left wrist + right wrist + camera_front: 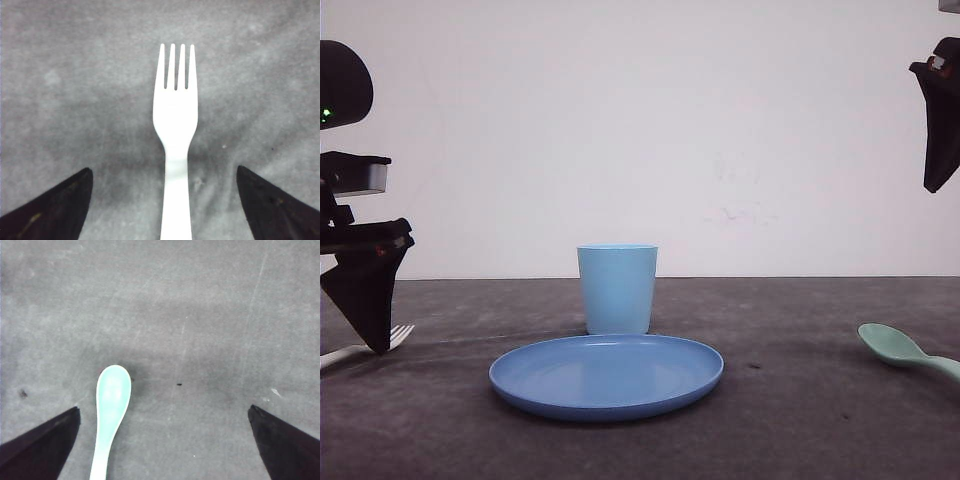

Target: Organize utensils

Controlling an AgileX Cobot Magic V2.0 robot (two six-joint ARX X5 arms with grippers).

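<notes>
In the front view, the left gripper is hanging low at the left edge of the frame, its dark fingertips reaching down to the grey table right over the white fork, whose tines are poking out just to the right of the fingers. The left wrist view is showing the jaws spread wide — one black finger sitting in the lower left corner and the other in the lower right — with the fork lying flat on the table between them, apart from both, its four tines pointing toward the top of the frame and its handle running off the bottom edge.

The right gripper is hovering high in the upper right corner of the front view, well above the table. The mint-green spoon is resting at the lower right edge of that frame, its bowl facing the centre. In the right wrist view the jaws are likewise standing wide open, gripping nothing — the spoon is lying left of centre near the bottom, close to the left finger but not touching it.

At the centre of the front view, a light blue cup is standing upright just behind a blue round plate.
</notes>
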